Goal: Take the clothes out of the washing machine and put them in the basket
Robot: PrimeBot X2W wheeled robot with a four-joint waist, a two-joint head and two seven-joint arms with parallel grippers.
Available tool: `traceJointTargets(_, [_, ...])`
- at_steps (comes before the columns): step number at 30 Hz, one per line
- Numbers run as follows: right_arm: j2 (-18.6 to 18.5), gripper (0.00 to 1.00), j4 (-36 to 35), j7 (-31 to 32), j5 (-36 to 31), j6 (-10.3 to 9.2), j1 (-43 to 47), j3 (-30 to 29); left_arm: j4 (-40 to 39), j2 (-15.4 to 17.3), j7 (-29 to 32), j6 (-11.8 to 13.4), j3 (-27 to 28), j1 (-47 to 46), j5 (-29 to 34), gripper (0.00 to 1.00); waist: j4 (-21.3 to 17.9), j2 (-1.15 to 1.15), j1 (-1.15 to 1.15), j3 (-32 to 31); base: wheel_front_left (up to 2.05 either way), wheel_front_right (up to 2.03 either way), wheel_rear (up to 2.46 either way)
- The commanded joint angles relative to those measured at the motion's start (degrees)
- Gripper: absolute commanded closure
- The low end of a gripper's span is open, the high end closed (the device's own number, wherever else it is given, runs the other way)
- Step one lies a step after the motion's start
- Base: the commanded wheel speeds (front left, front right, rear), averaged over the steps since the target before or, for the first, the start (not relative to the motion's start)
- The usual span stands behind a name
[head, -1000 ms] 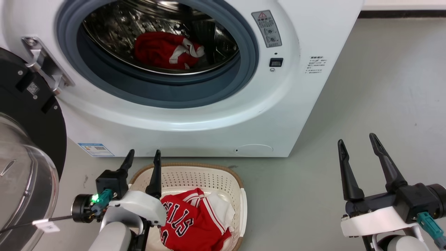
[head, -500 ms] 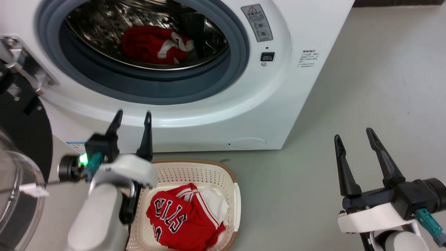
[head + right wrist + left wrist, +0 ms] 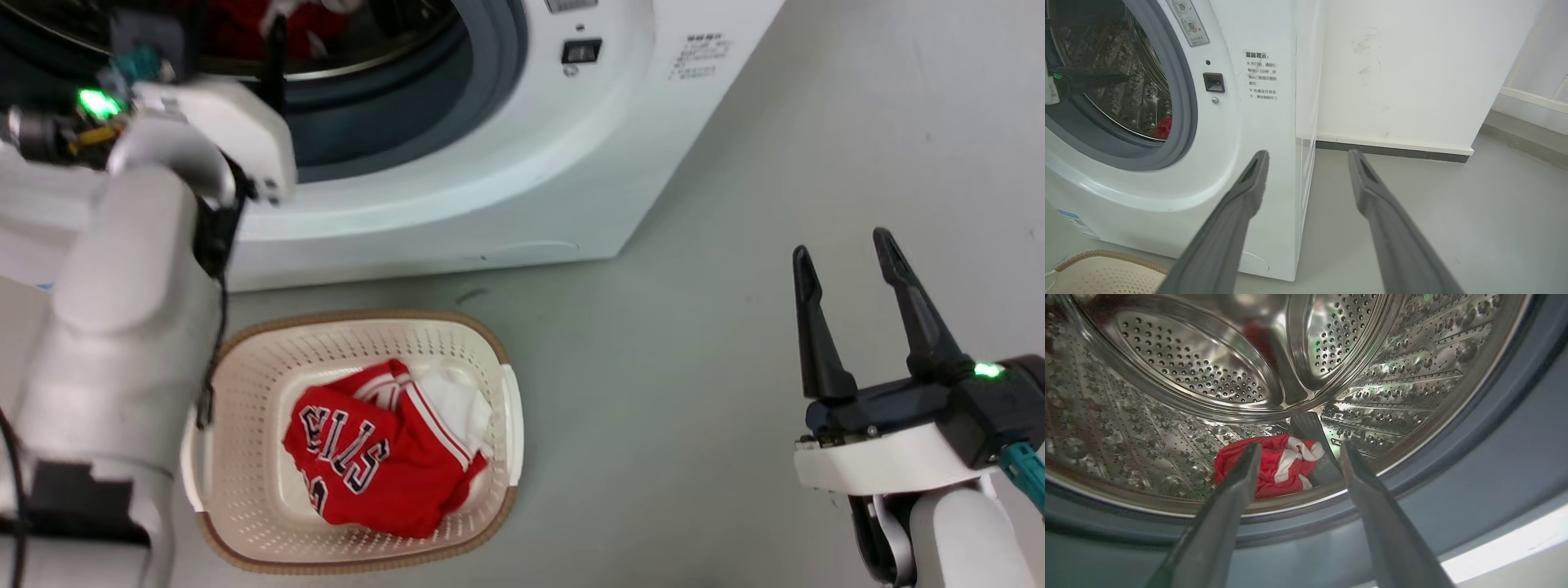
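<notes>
The left gripper (image 3: pixel 1300 444) gapes wide at the washing machine (image 3: pixel 506 163) mouth, a red garment (image 3: pixel 1274 467) beyond, while the right gripper (image 3: pixel 841 242) hangs spread and empty.

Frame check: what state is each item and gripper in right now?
washing machine: porthole open.
red garment: bunched in the drum, ungripped.
basket: upright on the floor, holding a jersey.
jersey: crumpled inside the basket.
left gripper: open, empty, at the porthole.
right gripper: open, empty, above the floor.

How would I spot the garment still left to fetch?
Look into the white washing machine, at its shiny perforated drum. At its bottom lies a crumpled red garment with white trim; the lettered red jersey is in the cream basket.
</notes>
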Motion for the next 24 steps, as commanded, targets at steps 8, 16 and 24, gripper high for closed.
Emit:
traceJointTargets(8, [0.08, 0.0, -1.31, -0.14, 2.37, -0.04, -4.46, 0.74, 10.12, 3.94, 7.56, -2.06, -1.28, -15.85, 1.12, 0.0, -5.48, 0.0, -0.01, 10.57, 0.0, 0.0, 0.0])
traceJointTargets(16, [0.09, 0.0, -2.36, -0.14, 4.85, -0.04, -6.85, 1.32, 17.74, 7.68, 17.27, -3.78, -3.58, -28.57, 1.8, 0.0, -8.74, 0.0, -0.01, 16.79, 0.0, 0.0, 0.0])
traceJointTargets(24, [0.09, 0.0, -3.42, -0.14, 6.47, -0.04, -7.93, 0.46, 21.24, 10.89, 29.78, -4.34, -8.67, -39.01, 2.8, 0.0, -10.74, 0.0, -0.01, 21.3, 0.0, 0.0, 0.0])
